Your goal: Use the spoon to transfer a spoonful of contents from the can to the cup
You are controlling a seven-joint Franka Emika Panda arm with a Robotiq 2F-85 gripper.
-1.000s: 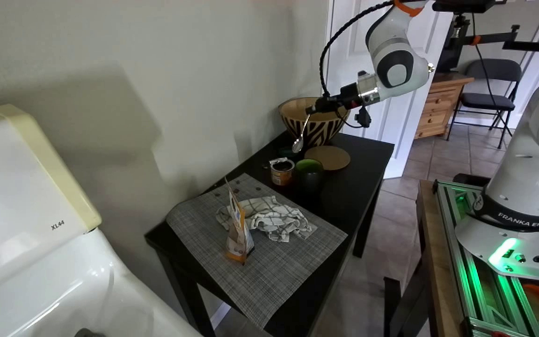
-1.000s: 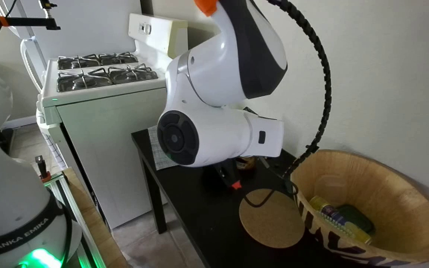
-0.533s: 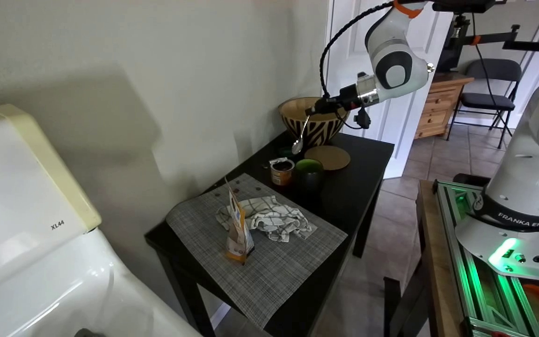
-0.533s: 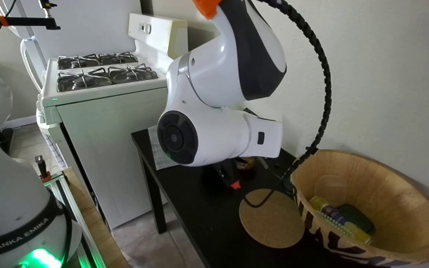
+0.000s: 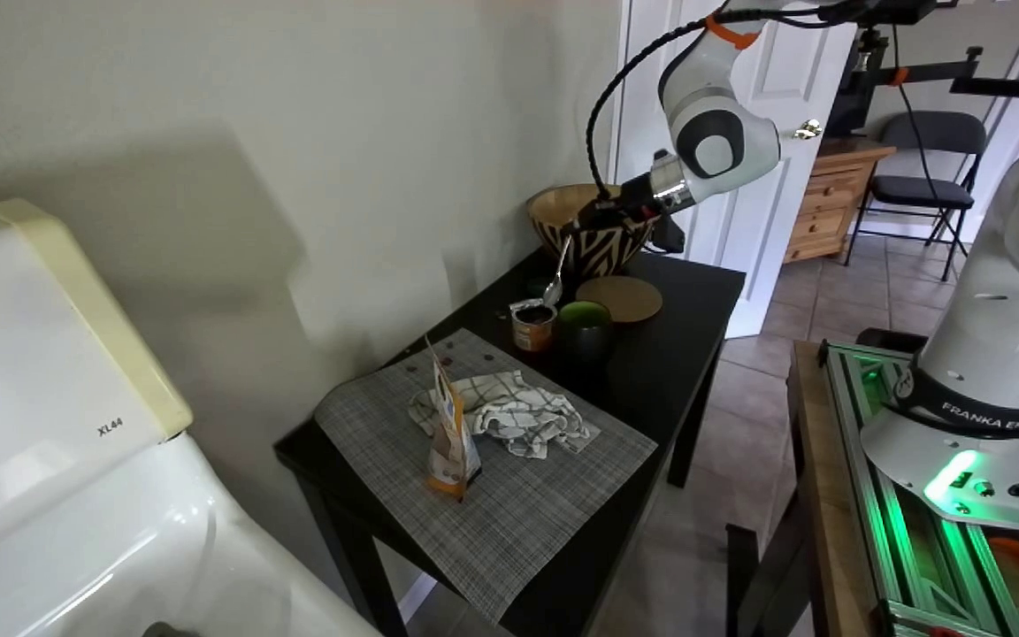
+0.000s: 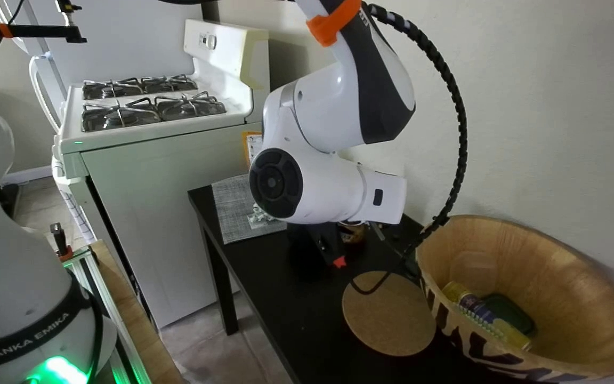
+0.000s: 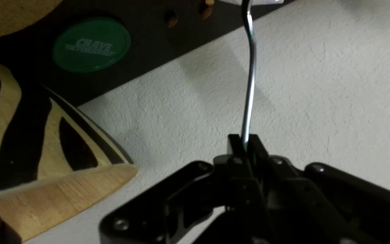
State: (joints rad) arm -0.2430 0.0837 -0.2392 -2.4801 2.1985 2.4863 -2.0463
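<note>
In an exterior view, the silver spoon (image 5: 553, 290) hangs bowl-down from my gripper (image 5: 570, 229), tilted slightly. Its bowl appears right at the back rim of the orange-labelled can (image 5: 532, 332), whose foil lid is peeled back; contact cannot be told. Dark contents show inside the can. Beside it stands the dark cup (image 5: 586, 341) with a green inside. The wrist view has my gripper (image 7: 247, 140) shut on the handle of the spoon (image 7: 250, 81), whose bowl lies beyond the top edge. The can (image 6: 352, 233) is partly covered by the arm in an exterior view.
A wide striped bowl (image 5: 563, 208) stands at the table's end, before it a round cork mat (image 5: 620, 298). A green lid (image 7: 91, 45) lies near the wall (image 7: 317, 101). A checked cloth (image 5: 518, 411) and an upright bag (image 5: 452, 433) rest on the grey placemat (image 5: 509, 531).
My gripper has come down and toward the can with the spoon, bringing the spoon's bowl from above the table to the can's rim. The grip on the spoon is unchanged.
</note>
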